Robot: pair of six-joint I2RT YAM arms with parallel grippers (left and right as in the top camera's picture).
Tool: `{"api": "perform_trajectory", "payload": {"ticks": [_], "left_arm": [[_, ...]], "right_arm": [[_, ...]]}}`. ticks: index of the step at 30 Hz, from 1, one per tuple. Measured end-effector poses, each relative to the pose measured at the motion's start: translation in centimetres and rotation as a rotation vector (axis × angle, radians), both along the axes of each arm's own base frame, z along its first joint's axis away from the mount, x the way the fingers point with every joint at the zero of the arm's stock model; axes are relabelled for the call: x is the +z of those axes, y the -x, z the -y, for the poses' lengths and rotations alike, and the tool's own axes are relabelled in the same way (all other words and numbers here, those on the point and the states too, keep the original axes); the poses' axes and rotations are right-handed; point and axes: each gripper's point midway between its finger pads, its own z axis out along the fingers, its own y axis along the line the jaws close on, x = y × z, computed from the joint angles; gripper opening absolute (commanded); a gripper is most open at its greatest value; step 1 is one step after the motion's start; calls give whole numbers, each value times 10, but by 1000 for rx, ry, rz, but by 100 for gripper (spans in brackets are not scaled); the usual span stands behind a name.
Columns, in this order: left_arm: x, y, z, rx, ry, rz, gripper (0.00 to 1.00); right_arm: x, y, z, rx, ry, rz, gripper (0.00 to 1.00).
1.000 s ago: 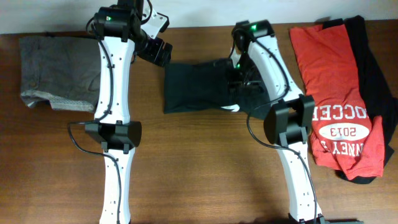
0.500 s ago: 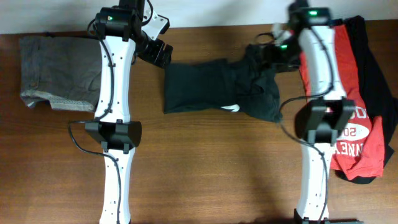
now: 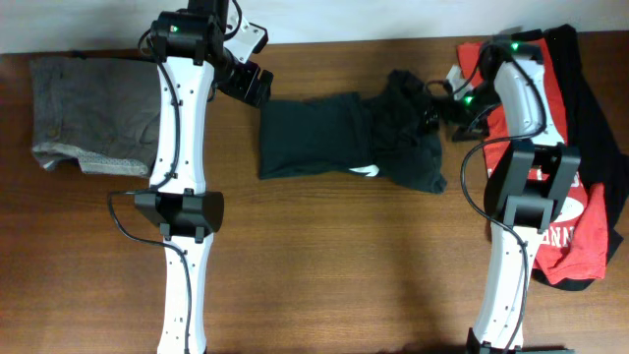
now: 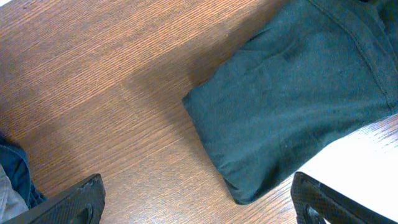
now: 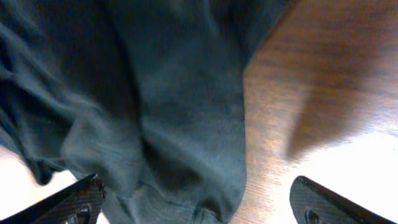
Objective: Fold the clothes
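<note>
Right wrist view is pretty smeary: the black shirt (image 5: 174, 93) is just a dark blur, and the right fingers (image 5: 74, 202) get chopped by the bottom edge. Same chop for the left fingers (image 4: 68, 202) in the left wrist view. From overhead, the right arm (image 3: 523, 98) covers a big chunk of the red shirt (image 3: 590, 221), so only a few letters of its print show. The other black shirt (image 3: 601, 108) is mostly tucked under it.
</note>
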Motion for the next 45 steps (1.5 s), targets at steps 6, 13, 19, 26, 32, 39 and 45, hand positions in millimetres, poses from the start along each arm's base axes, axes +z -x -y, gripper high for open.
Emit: {"api": "perform_trajectory", "payload": {"ticks": [6, 13, 19, 26, 32, 39, 45], "left_arm": [[0, -1, 0, 0, 0, 2, 96], [0, -1, 0, 0, 1, 4, 96], [-1, -1, 0, 0, 0, 3, 96], [-1, -1, 0, 0, 0, 3, 96], [-1, -1, 0, 0, 0, 1, 96], [-1, -1, 0, 0, 0, 0, 96], [-1, 0, 0, 0, 0, -1, 96]], "right_arm": [[-7, 0, -5, -4, -36, 12, 99], [-2, -10, -20, -22, -128, 52, 99], [-1, -19, -34, -59, -169, 65, 98], [-7, -25, -50, -61, -191, 69, 61], [-18, -32, -52, -67, -188, 82, 14], [-21, -31, -40, -115, -207, 62, 4], [-20, -17, -2, -203, -212, 0, 4]]}}
